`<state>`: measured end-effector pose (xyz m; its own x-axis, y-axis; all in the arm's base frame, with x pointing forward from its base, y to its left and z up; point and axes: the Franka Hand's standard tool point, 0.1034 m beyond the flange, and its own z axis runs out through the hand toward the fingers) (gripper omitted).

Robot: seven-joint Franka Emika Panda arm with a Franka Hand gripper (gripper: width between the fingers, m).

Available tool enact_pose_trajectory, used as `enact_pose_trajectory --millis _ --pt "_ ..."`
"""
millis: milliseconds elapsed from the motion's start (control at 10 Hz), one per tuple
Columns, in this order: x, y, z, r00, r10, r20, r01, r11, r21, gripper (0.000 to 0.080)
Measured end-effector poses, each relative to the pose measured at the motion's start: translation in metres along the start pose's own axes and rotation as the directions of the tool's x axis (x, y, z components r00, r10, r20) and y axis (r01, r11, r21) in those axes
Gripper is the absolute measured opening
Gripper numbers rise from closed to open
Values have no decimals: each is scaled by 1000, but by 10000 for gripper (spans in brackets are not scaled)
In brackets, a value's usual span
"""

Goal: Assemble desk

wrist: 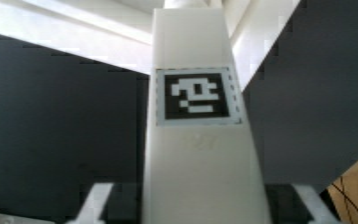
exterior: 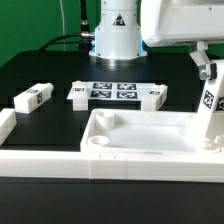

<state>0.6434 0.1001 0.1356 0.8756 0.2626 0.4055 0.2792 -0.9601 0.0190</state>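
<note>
Desk leg (exterior: 210, 115), smooth white rectangular block with square black-and-white tag (wrist: 197, 97), upright in clenched claw (exterior: 205, 68) at rimmed tabletop (exterior: 130, 160) corner

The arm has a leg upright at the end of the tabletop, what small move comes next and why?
Probably ease the leg straight down into the corner of the tabletop at the exterior view's right. The pincer grips it upright there, its lower end inside the rim, but whether it is seated cannot be told.
</note>
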Motion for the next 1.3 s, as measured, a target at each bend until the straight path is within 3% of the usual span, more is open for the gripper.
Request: enact_pose_trajectory --millis 700,1300 --pt "-7 -10 10 1000 -10 10 10 1000 8 290" --pt "-8 -11 11 999 -13 -43 13 1000 -3 290"
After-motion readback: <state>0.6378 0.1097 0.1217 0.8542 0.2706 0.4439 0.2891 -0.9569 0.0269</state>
